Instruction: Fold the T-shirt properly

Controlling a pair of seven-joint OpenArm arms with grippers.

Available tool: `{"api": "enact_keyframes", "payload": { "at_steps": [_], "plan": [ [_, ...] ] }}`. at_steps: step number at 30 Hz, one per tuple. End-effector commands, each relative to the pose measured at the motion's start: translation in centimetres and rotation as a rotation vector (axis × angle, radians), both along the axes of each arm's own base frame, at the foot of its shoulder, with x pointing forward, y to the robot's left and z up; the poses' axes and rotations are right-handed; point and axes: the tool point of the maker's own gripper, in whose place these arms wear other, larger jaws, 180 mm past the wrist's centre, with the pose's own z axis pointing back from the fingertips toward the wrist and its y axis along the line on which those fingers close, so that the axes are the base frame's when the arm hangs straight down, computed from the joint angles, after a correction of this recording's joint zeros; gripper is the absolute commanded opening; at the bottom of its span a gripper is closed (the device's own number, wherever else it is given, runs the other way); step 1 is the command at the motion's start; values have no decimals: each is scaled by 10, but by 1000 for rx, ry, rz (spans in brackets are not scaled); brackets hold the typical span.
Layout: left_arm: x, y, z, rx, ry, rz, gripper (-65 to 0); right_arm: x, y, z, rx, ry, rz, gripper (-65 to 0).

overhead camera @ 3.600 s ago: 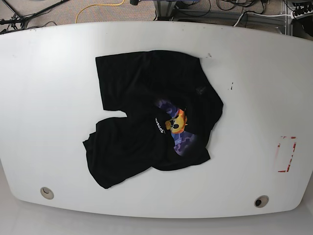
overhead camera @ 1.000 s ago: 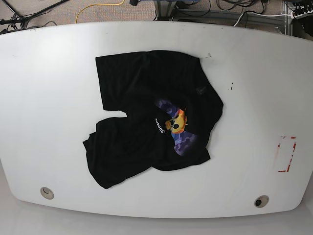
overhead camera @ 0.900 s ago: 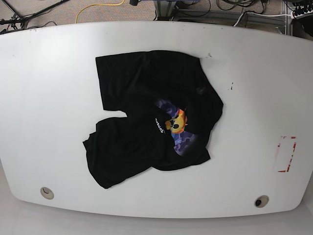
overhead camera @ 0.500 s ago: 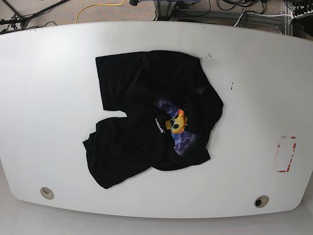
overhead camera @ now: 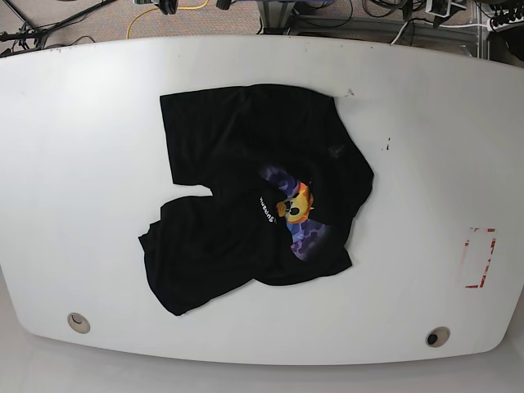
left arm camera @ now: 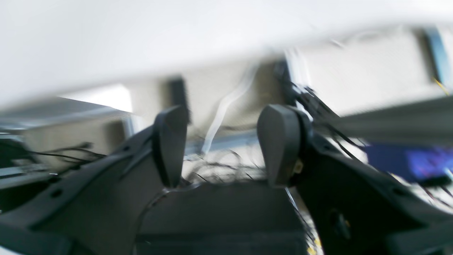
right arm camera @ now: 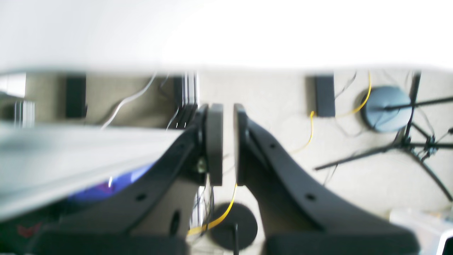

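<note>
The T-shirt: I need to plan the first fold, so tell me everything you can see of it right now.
The T-shirt is black, soft-looking cloth, lying crumpled and partly doubled over on the white table, roughly at its middle. It is not spread flat: one sleeve juts toward the near left, and a notch of bare table shows on its left side. A yellow-orange cartoon face, a purple-blue camo patch and small white lettering show near its right half. Only the table touches it; both grippers show only at the top edge of the base view, clear of it.
</note>
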Motion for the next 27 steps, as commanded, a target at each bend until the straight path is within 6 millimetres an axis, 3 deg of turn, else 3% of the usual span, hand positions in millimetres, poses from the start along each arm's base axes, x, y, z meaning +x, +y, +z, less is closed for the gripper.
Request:
{"api": "enact_keyframes", "payload": {
  "at_steps": [1,27],
  "plan": [
    [2,-1,9,-6,-24,-4,-324,5,0,9,3,-34,4,-606],
    [47,-10,20,-38,-163,-20,-321,59,-6,21,-15,-171,7,-605]
  ]
}}
